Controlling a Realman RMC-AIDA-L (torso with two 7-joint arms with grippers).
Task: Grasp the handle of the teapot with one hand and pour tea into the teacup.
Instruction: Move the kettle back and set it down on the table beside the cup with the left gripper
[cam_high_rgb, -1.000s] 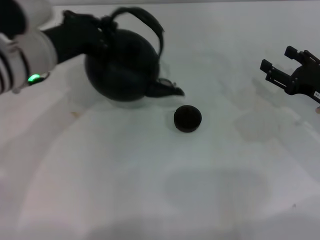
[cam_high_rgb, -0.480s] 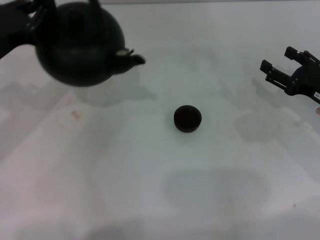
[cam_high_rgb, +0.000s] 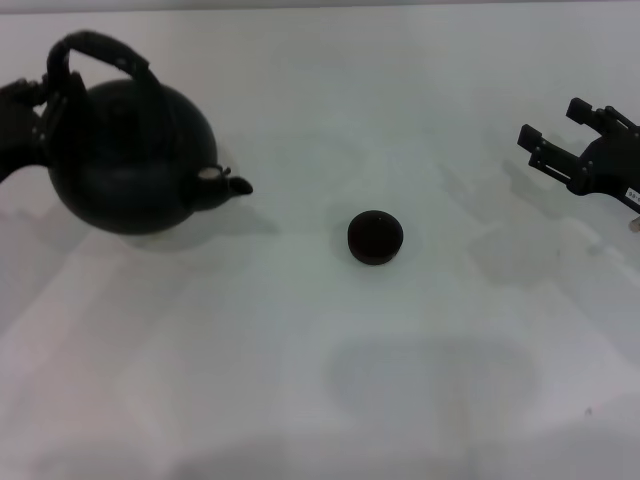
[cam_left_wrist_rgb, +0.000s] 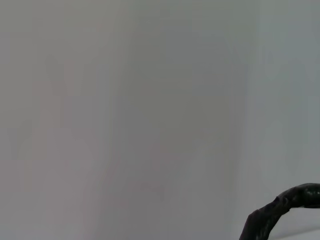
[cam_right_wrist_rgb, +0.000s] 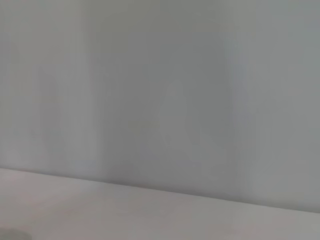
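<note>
A plain white table (cam_high_rgb: 330, 400) is beneath everything here. The small dark teacup (cam_high_rgb: 375, 237) is sitting directly on it near the middle. Well apart to the left, the big black teapot (cam_high_rgb: 130, 155) is throwing a shadow on the tabletop, held up above it.

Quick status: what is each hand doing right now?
Left hand: at the teapot's handle, far left; closed on it, holding the teapot up.
Right hand: open, empty, parked far right.

White table (cam_high_rgb: 420, 400), faint smudges; pale wall.
</note>
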